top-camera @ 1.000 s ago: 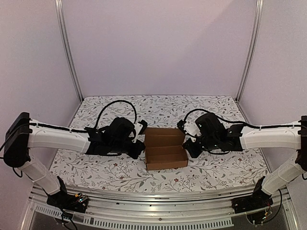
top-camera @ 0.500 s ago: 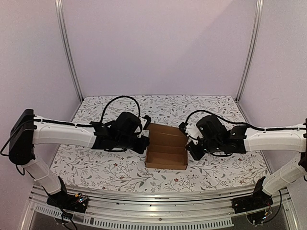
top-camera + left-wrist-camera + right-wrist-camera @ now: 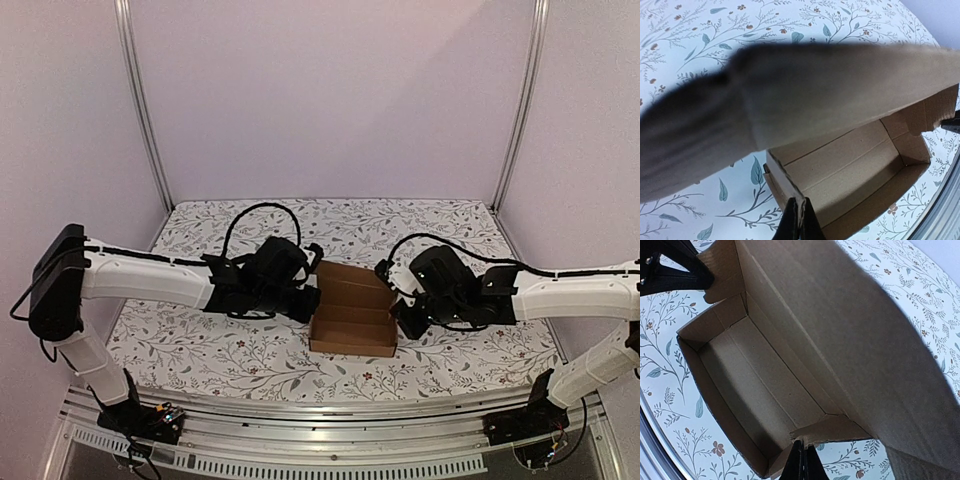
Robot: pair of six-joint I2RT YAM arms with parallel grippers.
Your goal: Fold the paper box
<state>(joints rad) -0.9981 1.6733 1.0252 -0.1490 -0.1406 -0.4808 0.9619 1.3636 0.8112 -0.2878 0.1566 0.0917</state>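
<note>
While both arms stretch inward across the flowered table (image 3: pixel 200 355), the paper box (image 3: pixel 352 327) sits right between them at the middle of the surface, its tray open upward and its lid flap raised at the back, leaning over the cavity. Left arm first: it reaches long and nearly level from its base at the near left corner, white forearm running to the right, black wrist tipped down at the box's left end. Left gripper (image 3: pixel 304 303) is pressed fully together, and the wrist view shows the tips (image 3: pixel 799 226) pinched on the upper edge of the box's left end wall, with the lid flap filling the top of that view as a blurred brown band. Over on the other side, the right arm mirrors it, forearm coming in from the right edge, wrist angled down toward the box's right end. Right gripper (image 3: pixel 406 318) is closed tight too, its fingertips (image 3: pixel 802 466) meeting on the folded cardboard at the right end wall's top edge, tray floor and creases in plain sight beyond.
</note>
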